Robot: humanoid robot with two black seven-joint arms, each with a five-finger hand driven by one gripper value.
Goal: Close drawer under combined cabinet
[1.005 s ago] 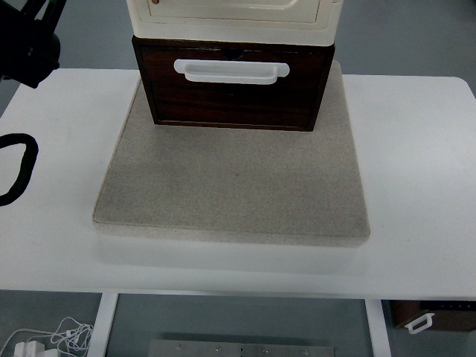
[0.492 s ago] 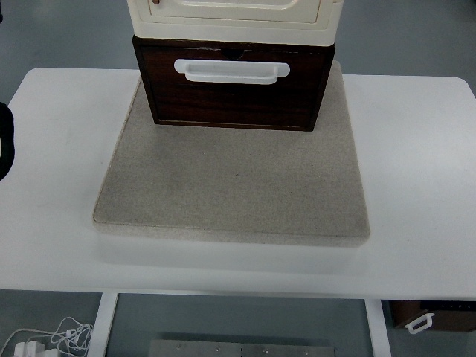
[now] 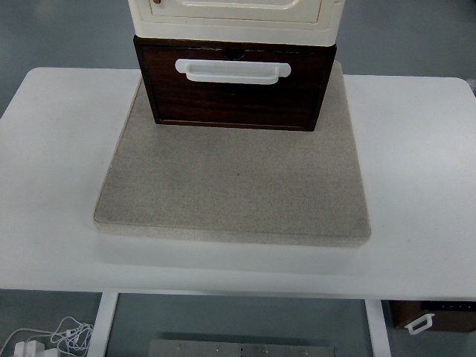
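At the left edge the white table point(image 3: 52, 149) is bare, and neither robot hand shows anywhere in the top view, so whether their fingers are released, clenched or grasping anything cannot be told.

Below the table's near edge, at the bottom left, a white cable point(image 3: 63, 335) lies coiled on the floor beside a small white plug point(image 3: 26, 348).

Moving inward, a grey mat point(image 3: 234, 186) sits square on the table, covering most of its middle.

At the mat's far edge stands the cabinet point(image 3: 234, 15), cream on top (only its lower part is in the picture). Under it is the drawer point(image 3: 234, 93), dark brown wood, its front facing the camera and shut. A white handle point(image 3: 232, 71) runs across the upper part of the drawer front, and a small dark notch point(image 3: 235, 53) sits just above the handle at the drawer's top edge.

To the right of the mat the table is plain white again.

At the bottom right, below the table, the corner of another dark brown box point(image 3: 435, 316) shows on the floor, with a small white handle-like piece point(image 3: 419, 324) on its left end.
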